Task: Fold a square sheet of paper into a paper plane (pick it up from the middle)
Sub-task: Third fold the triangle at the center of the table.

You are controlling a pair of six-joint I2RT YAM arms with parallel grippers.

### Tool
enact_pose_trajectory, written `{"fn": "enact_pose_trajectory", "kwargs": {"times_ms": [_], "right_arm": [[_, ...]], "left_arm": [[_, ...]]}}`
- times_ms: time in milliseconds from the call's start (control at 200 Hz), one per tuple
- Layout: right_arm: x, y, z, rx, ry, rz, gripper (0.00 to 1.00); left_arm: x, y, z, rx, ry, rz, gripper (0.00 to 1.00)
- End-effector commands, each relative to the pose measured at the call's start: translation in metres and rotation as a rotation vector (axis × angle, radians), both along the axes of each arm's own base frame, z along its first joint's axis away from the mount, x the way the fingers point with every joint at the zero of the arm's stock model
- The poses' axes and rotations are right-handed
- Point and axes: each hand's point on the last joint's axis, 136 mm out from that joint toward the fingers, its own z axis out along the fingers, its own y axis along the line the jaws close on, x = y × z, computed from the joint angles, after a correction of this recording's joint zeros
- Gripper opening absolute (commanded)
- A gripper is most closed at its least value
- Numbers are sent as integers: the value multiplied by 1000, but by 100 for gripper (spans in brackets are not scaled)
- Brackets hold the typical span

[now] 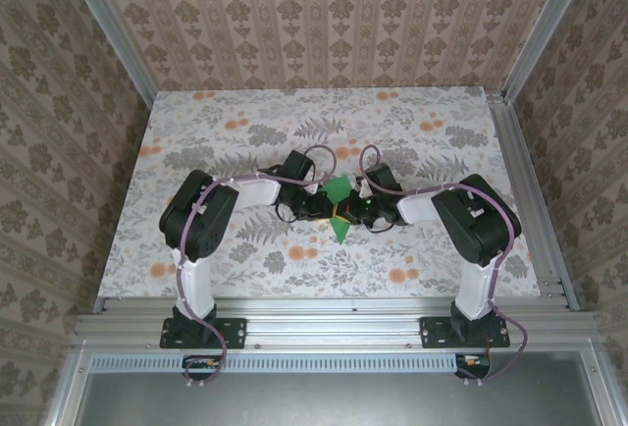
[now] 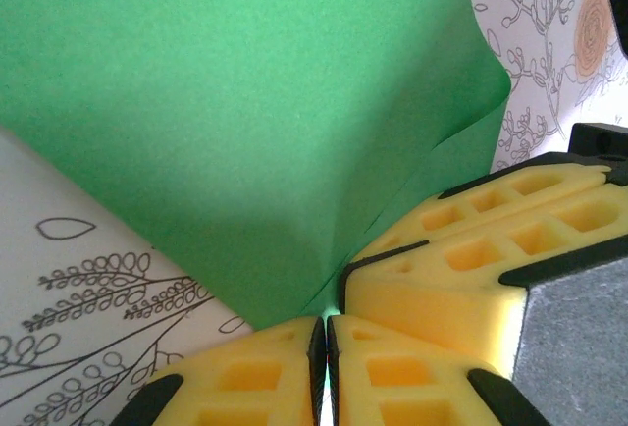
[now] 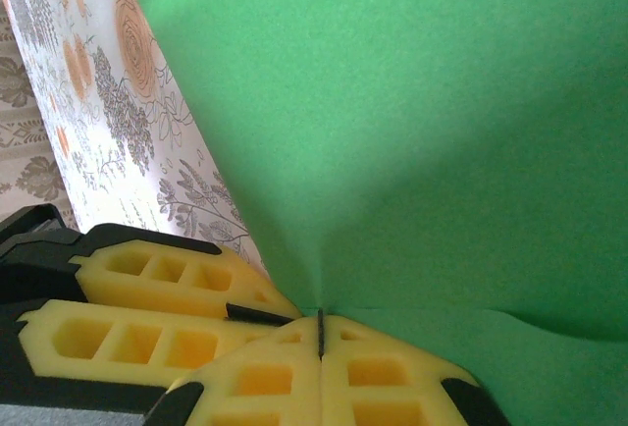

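- Tabletop (image 1: 196, 151) with a matte grey-and-orange floral print fills the floor of the cell. Walls (image 1: 324, 24) papered in a beige damask pattern close it on the left, far and right sides.
- Aluminium rails (image 1: 334, 308) run along the near edge, where both arm bases are bolted. More framing follows the right edge and the two back corners.
- Open floral surface lies to the left, to the right and beyond the two wrists, which meet near the table's middle, well apart from every wall.
- One sheet of paper (image 1: 340, 190) is in the scene: bright green and bent, with one flap toward the far side and a point toward the near edge. It sits between the two grippers.
- Two arms, two grippers, and two yellow pads on each.
- The left gripper (image 2: 325, 333) has its pads slightly apart at the sheet's lower fold, where the green paper (image 2: 245, 102) funnels into the gap.
- The right gripper (image 3: 320, 333) is clamped tight on the same sheet (image 3: 412, 132). Its fingertips are just beside the left one's.
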Motion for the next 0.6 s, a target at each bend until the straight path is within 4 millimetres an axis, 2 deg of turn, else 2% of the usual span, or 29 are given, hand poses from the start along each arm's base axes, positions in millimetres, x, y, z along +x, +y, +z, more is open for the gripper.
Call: {"fn": "enact_pose_trajectory", "kwargs": {"times_ms": [0, 205, 390, 595], "right_arm": [[-16, -14, -18, -64, 68, -21, 0], [-11, -15, 2, -60, 23, -27, 2], [-22, -14, 11, -36, 19, -26, 2], [-42, -9, 2, -37, 47, 2, 1]], "left_arm": [[-9, 19, -42, 148, 32, -27, 15], [-17, 31, -59, 242, 52, -52, 15], [-23, 40, -70, 288, 71, -53, 15], [-27, 44, -77, 305, 82, -62, 15]]}}
